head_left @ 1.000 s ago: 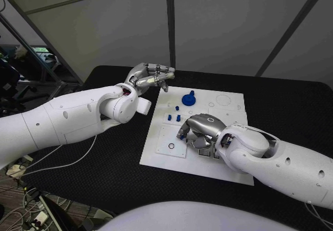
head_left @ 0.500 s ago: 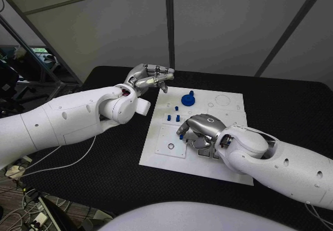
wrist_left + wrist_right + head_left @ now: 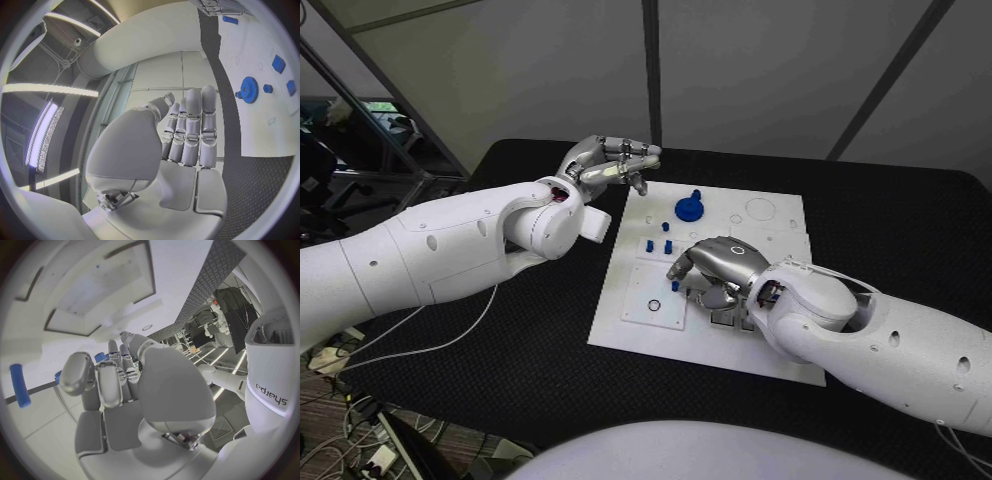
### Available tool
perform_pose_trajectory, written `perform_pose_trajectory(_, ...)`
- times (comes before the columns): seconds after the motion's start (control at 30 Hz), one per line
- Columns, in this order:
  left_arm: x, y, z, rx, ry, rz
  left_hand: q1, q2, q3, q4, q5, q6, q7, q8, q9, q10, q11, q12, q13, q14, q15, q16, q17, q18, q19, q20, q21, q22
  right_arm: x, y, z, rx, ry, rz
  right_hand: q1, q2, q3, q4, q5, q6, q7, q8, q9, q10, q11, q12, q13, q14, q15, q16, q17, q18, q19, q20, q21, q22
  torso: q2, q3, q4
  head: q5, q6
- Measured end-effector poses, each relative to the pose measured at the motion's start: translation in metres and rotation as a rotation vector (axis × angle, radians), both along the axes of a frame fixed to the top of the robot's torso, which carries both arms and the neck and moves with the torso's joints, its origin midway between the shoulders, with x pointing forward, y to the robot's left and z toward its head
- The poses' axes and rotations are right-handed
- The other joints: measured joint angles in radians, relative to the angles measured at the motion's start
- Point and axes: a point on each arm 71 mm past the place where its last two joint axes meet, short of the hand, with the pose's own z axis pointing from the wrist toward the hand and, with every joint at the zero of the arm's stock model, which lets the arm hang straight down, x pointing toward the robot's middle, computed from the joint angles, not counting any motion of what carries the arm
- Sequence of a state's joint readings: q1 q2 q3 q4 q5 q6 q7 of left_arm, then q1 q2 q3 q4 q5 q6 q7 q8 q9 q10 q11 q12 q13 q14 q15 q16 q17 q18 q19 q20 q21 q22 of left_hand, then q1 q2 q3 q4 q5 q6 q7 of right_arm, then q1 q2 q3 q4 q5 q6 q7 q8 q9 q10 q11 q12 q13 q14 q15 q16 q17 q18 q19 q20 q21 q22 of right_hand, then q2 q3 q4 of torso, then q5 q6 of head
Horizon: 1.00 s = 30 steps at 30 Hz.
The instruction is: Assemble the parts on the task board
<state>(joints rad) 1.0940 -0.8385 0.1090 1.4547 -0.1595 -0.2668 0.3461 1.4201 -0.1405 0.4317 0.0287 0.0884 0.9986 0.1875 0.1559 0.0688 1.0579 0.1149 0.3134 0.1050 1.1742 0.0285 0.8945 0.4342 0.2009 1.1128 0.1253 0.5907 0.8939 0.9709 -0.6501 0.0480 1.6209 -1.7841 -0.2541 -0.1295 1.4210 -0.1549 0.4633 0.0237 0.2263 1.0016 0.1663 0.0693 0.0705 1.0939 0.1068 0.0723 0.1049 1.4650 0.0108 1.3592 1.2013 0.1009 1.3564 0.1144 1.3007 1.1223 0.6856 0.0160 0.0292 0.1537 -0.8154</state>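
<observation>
Hands first: my left hand (image 3: 610, 160) hangs above the far-left corner of the task board (image 3: 776, 350), off the board's left edge, its fingers stretched out with nothing that I can see inside them. In the left wrist view those fingers (image 3: 190, 130) lie side by side, stretched out from the palm, and the board passes beside them.

My right hand (image 3: 715, 268) hovers over the middle of the white board, fingers bent downward toward it. A small blue part (image 3: 678, 284) sits right at its fingertips, and in the right wrist view a bit of blue (image 3: 100, 357) shows between the fingers (image 3: 106, 382); whether the hand truly grips that piece I cannot tell.

On the far part of the board lies a blue gear (image 3: 689, 208), flat on the board. Between the gear and my right hand stand a few small blue pegs (image 3: 651, 243), close together. A small black ring (image 3: 655, 303) lies on a raised square plate (image 3: 661, 315) near the board's left side. The board lies on the black table (image 3: 488, 350).
</observation>
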Motion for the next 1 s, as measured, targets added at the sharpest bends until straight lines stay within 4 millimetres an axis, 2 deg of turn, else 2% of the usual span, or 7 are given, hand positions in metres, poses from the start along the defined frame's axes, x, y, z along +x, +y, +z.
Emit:
perform_pose_trajectory(0.13, 0.0, 0.0, 0.0, 0.0, 0.002, -0.001, 0.0, 0.0, 0.0, 0.0, 0.0, 0.0, 0.0, 0.0, 0.0, 0.0, 0.0, 0.0, 0.0, 0.0, 0.0, 0.0, 0.0, 0.0, 0.0, 0.0, 0.0, 0.0, -0.003, -0.004, 0.003, 0.01, -0.011, 0.001, -0.004, -0.004, -0.001, -0.001, 0.0, -0.013, -0.002, -0.004, -0.002, -0.01, 0.0, 0.004, -0.002, 0.0, 0.0, 0.0, -0.003, 0.0, 0.0, 0.0, 0.0, -0.002, 0.0, 0.0002, 0.0, -0.004, 0.003)
perform_pose_trajectory(0.33, 0.0, 0.003, -0.001, 0.004, 0.004, 0.003, 0.0, 0.0, 0.0, 0.0, 0.0, 0.0, 0.0, 0.0, 0.0, 0.0, 0.0, 0.0, 0.0, 0.0, 0.0, 0.0, 0.0, 0.0, 0.0, 0.0, 0.0, 0.0, -0.013, -0.019, 0.014, 0.03, -0.031, -0.002, -0.004, -0.004, -0.001, -0.001, 0.0, -0.013, -0.002, -0.004, -0.002, -0.01, 0.0, 0.009, -0.002, 0.0, 0.0, 0.0, 0.0, 0.0, 0.0, 0.0, 0.0, -0.002, -0.002, 0.0007, -0.002, -0.018, 0.018)
perform_pose_trajectory(0.5, 0.0, 0.006, -0.001, 0.007, 0.005, 0.008, 0.0, 0.0, 0.0, 0.0, 0.0, 0.0, 0.0, 0.0, 0.0, 0.0, 0.0, 0.0, 0.001, 0.0, 0.0, 0.0, 0.0, 0.0, 0.0, 0.0, 0.0, 0.0, -0.005, -0.035, 0.038, 0.055, -0.055, -0.042, -0.032, -0.019, -0.016, 0.005, -0.007, -0.013, -0.002, -0.004, 0.0, -0.023, -0.002, 0.015, -0.006, 0.0, 0.0, 0.0, -0.004, 0.0, -0.004, 0.004, -0.008, -0.005, -0.004, 0.0007, -0.0043, -0.039, 0.037)
perform_pose_trajectory(0.57, 0.0, 0.007, -0.001, 0.008, 0.006, 0.009, 0.0, 0.0, 0.0, 0.0, 0.0, 0.0, 0.0, 0.0, 0.0, 0.0, 0.0, 0.0, 0.001, 0.0, 0.0, 0.0, 0.0, 0.0, 0.0, 0.0, 0.0, 0.0, 0.003, -0.045, 0.048, 0.051, -0.057, -0.07, -0.046, -0.032, -0.041, 0.011, -0.007, -0.02, -0.005, -0.004, 0.0, -0.054, 0.001, 0.015, -0.012, 0.0, 0.0, -0.012, -0.023, 0.0, -0.021, 0.005, -0.027, -0.033, -0.004, 0.0007, -0.005, -0.05, 0.045)
perform_pose_trajectory(0.67, 0.0, 0.008, -0.002, 0.01, 0.006, 0.011, 0.0, 0.0, 0.0, 0.0, 0.0, 0.0, 0.0, 0.0, 0.0, 0.0, 0.0, 0.0, 0.001, 0.0, 0.0, 0.0, -0.001, 0.0, 0.0, 0.0, 0.0, -0.001, 0.015, -0.062, 0.061, 0.034, -0.049, -0.122, -0.056, -0.032, -0.085, 0.014, -0.005, -0.044, -0.011, -0.004, -0.001, -0.089, 0.004, 0.015, -0.018, 0.004, 0.004, -0.027, -0.049, 0.0, -0.034, 0.009, -0.051, -0.064, -0.005, 0.0007, -0.0054, -0.066, 0.06)
perform_pose_trajectory(0.87, 0.0, 0.009, -0.002, 0.011, 0.007, 0.012, 0.0, 0.0, 0.0, 0.0, 0.0, 0.0, 0.0, 0.0, 0.0, 0.0, 0.0, 0.0, 0.001, 0.0, 0.0, 0.0, -0.001, 0.0, 0.0, 0.0, 0.0, -0.001, 0.027, -0.088, 0.064, -0.012, -0.029, -0.195, -0.055, -0.032, -0.147, 0.017, 0.0, -0.05, -0.018, -0.004, -0.001, -0.113, 0.004, 0.041, -0.022, 0.0, 0.007, -0.033, -0.064, 0.0, -0.038, 0.012, -0.06, -0.08, -0.007, 0.0002, -0.0074, -0.088, 0.077)
perform_pose_trajectory(1.0, 0.0, 0.009, -0.002, 0.011, 0.008, 0.012, 0.0, 0.0, 0.0, 0.0, 0.0, 0.0, 0.0, 0.0, 0.0, 0.0, 0.0, 0.0, 0.001, 0.0, 0.0, 0.0, -0.001, 0.0, 0.0, 0.0, 0.0, -0.001, 0.032, -0.096, 0.063, -0.041, -0.023, -0.219, -0.044, -0.021, -0.174, 0.021, 0.0, -0.053, -0.021, -0.004, 0.0, -0.121, 0.004, 0.054, -0.024, 0.0, 0.007, -0.033, -0.064, 0.0, -0.038, 0.012, -0.066, -0.086, -0.007, -0.0003, -0.0077, -0.106, 0.081)
